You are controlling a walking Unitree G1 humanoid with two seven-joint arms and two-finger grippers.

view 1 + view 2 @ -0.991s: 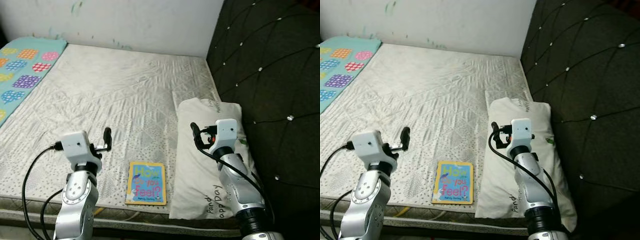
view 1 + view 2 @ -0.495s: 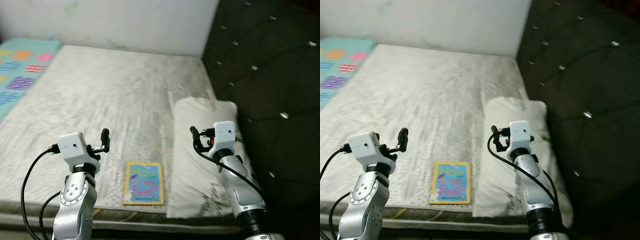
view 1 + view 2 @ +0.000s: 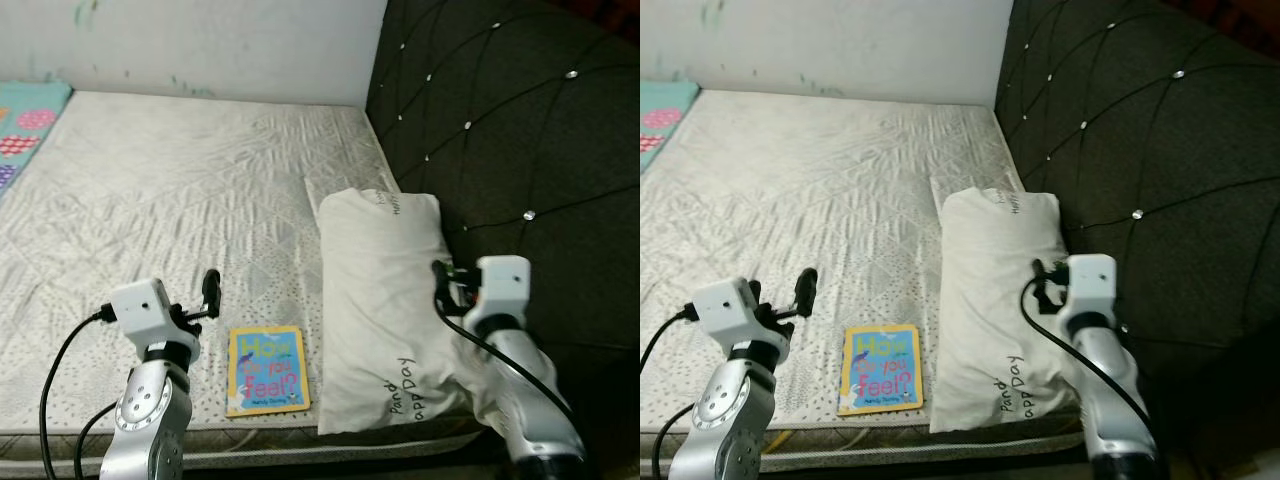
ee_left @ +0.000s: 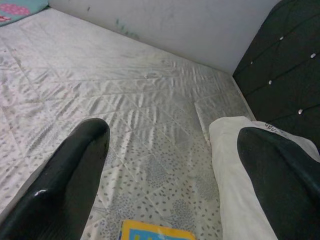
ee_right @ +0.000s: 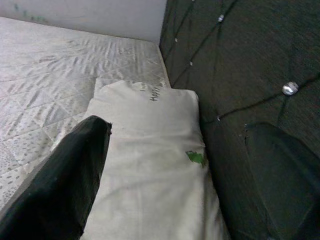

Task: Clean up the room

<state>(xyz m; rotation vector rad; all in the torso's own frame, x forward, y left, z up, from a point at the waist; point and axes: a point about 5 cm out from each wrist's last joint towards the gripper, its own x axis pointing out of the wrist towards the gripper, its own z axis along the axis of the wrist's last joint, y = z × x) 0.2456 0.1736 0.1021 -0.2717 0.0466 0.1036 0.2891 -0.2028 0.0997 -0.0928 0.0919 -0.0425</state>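
A yellow and blue children's book [image 3: 267,368] lies flat near the front edge of the mattress [image 3: 180,180]. Just to its left my left gripper [image 3: 208,296] hovers open, holding nothing; in the left wrist view the book's top edge [image 4: 155,232] sits between its fingers [image 4: 65,190]. A white pillow [image 3: 385,300] lies along the dark headboard, right of the book. My right gripper [image 3: 441,281] stands open over the pillow's right side, close to the headboard. Between its fingers [image 5: 70,175] the right wrist view looks down the length of the pillow [image 5: 150,150].
A black tufted headboard [image 3: 500,130] runs along the right. A teal patterned blanket [image 3: 25,110] lies at the far left of the bed, under a white wall [image 3: 200,40]. The mattress front edge [image 3: 250,440] is just below the book.
The whole view has swung to the right, so the blanket has nearly left the picture. My right gripper has shifted across the pillow toward the headboard. The left gripper stays beside the book.
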